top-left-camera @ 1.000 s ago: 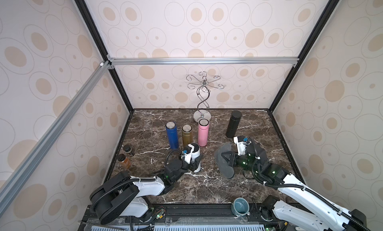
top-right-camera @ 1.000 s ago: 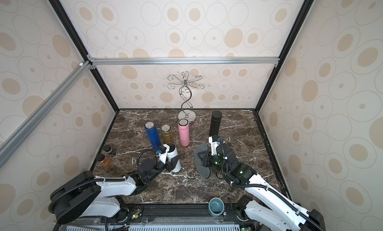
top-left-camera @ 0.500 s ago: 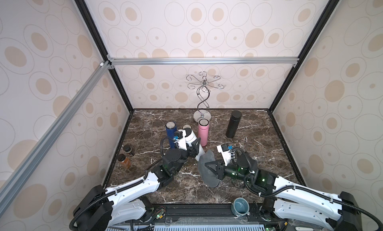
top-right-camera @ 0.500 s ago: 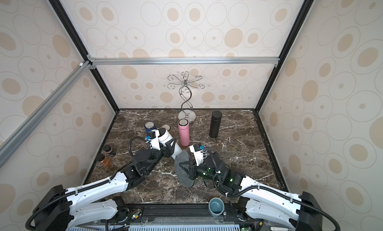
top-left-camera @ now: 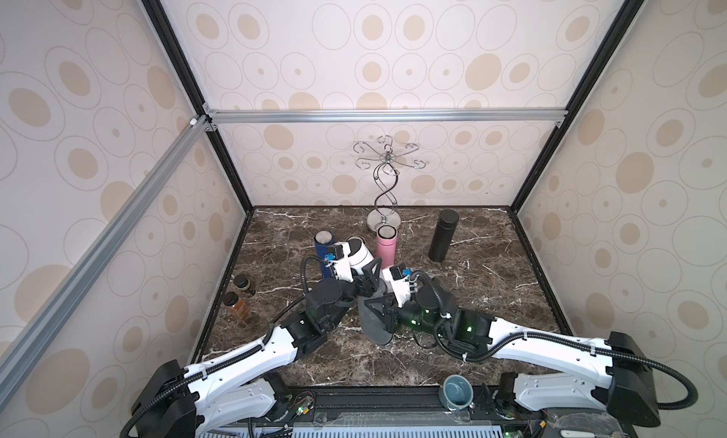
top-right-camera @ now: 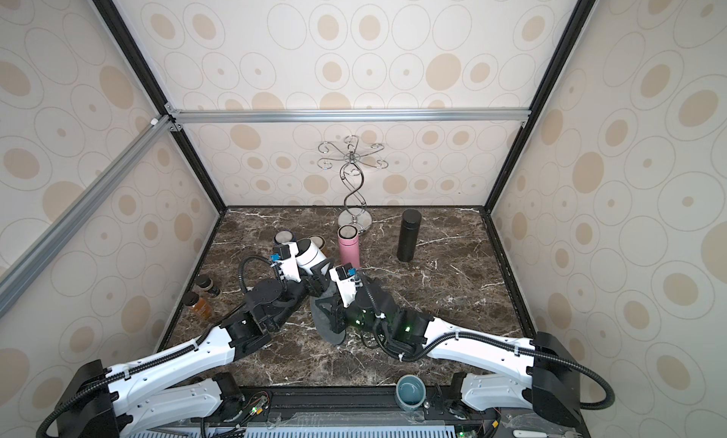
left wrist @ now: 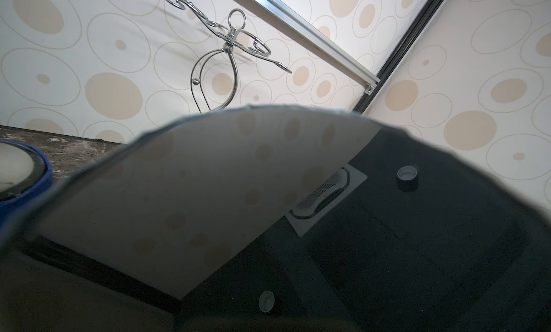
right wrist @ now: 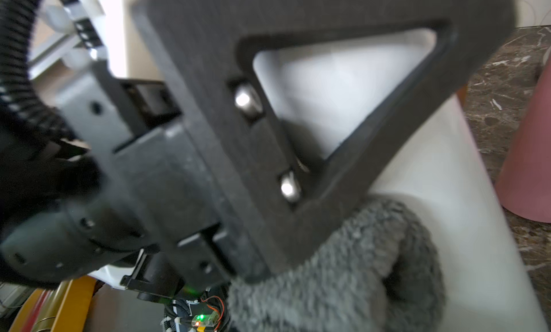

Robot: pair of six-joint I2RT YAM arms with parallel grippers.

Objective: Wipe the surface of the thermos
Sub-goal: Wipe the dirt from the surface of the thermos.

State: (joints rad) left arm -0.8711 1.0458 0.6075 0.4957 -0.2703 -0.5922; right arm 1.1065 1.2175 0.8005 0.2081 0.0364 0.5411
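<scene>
A white thermos (top-left-camera: 360, 255) hangs tilted above the marble table, and my left gripper (top-left-camera: 369, 275) is shut on its lower body. In both top views its capped end points toward the back left (top-right-camera: 310, 253). My right gripper (top-left-camera: 383, 312) is shut on a grey fluffy cloth (top-left-camera: 373, 326). It sits just in front of and under the left gripper. In the right wrist view the cloth (right wrist: 343, 271) lies against the thermos body (right wrist: 432, 196), right below the black finger (right wrist: 298, 107) of the left gripper. The glossy black top of the thermos lid (left wrist: 208, 181) fills much of the left wrist view.
A blue thermos (top-left-camera: 323, 241), a gold one (top-left-camera: 356, 240) mostly hidden, a pink one (top-left-camera: 386, 247) and a black one (top-left-camera: 443, 235) stand behind. A metal hook stand (top-left-camera: 384, 192) is at the back. Two small jars (top-left-camera: 240, 294) sit left and a teal cup (top-left-camera: 457, 390) at the front edge.
The left arm has lifted the white thermos off the table, tilted. The right arm has swung the cloth leftward, up to the thermos.
</scene>
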